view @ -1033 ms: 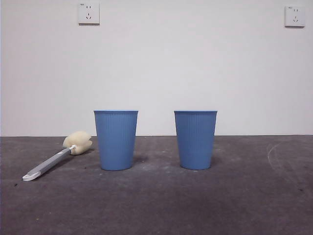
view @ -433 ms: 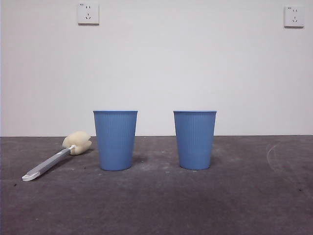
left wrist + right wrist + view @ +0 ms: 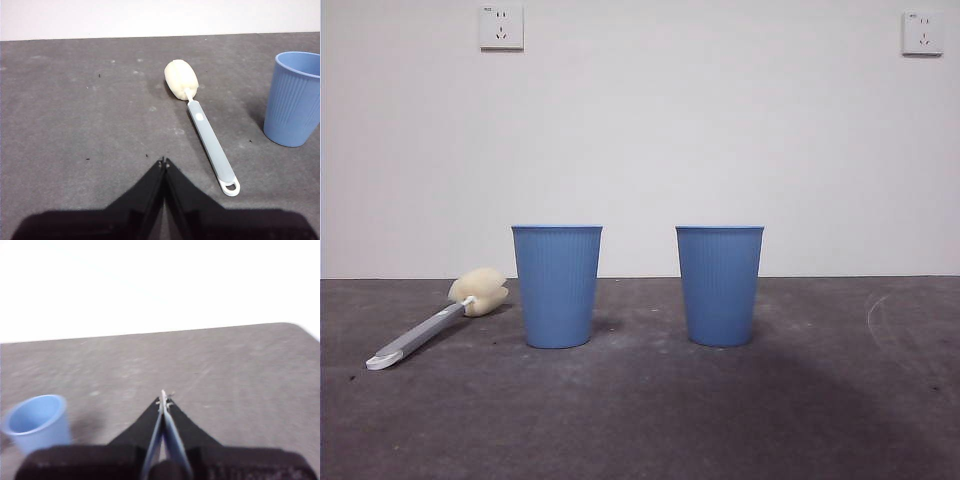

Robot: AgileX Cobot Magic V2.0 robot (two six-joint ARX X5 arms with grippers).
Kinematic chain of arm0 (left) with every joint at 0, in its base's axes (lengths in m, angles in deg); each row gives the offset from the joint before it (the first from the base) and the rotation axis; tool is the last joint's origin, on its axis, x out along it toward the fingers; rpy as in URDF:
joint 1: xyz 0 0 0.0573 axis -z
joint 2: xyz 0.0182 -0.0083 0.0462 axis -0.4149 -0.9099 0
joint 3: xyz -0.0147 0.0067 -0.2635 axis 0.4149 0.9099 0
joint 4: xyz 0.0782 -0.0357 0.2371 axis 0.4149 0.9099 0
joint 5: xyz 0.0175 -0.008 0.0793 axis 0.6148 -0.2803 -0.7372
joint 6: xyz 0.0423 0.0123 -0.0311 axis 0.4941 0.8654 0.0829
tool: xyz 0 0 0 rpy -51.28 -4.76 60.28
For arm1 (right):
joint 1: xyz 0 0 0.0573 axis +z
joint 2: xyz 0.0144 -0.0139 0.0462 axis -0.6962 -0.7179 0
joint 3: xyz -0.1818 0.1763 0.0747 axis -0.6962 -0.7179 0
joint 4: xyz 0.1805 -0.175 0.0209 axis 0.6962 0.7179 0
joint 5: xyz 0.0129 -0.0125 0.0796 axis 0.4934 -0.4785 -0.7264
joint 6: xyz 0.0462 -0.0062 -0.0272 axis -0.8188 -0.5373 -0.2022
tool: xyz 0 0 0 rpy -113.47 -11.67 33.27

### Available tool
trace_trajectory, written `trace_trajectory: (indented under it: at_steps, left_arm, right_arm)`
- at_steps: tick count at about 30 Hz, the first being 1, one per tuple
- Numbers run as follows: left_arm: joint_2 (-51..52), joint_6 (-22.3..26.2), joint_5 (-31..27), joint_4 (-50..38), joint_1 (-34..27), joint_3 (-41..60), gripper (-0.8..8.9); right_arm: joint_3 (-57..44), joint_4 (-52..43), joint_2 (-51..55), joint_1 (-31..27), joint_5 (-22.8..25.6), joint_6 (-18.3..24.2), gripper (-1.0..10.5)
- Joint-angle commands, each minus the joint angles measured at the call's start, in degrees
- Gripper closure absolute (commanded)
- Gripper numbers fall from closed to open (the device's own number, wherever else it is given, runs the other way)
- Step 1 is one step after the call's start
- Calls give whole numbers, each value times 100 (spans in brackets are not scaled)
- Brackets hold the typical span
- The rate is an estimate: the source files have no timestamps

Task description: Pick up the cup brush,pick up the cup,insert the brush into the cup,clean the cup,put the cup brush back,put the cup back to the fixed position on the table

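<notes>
The cup brush (image 3: 435, 318) lies flat on the table (image 3: 640, 420) at the left, its cream sponge head toward the wall. Two alike blue ribbed cups stand upright: one left of centre (image 3: 557, 285), one right of centre (image 3: 719, 285). Neither gripper shows in the front view. My left gripper (image 3: 163, 161) is shut and empty above the table, close to the brush (image 3: 205, 127), with a blue cup (image 3: 295, 99) beyond the brush's handle. My right gripper (image 3: 163, 395) is shut and empty, with a blue cup (image 3: 37, 422) off to its side.
A white wall with two power sockets (image 3: 501, 27) (image 3: 922, 33) stands behind the table. The table's far edge shows in the right wrist view (image 3: 280, 326).
None of the things on the table has moved. A dark shadow now lies over the table at the front right.
</notes>
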Motion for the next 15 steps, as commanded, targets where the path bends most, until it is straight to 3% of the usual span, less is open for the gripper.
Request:
trace_trajectory:
  at_steps: [1,15]
  left_arm:
    - [-2,-50,26,-42,-20,55,817]
    - [-2,-50,26,-42,-20,55,817]
  right_arm:
    - [-634,-461,326,-210,-15,24,945]
    - [-2363,-820,1434,-365,-24,-66,945]
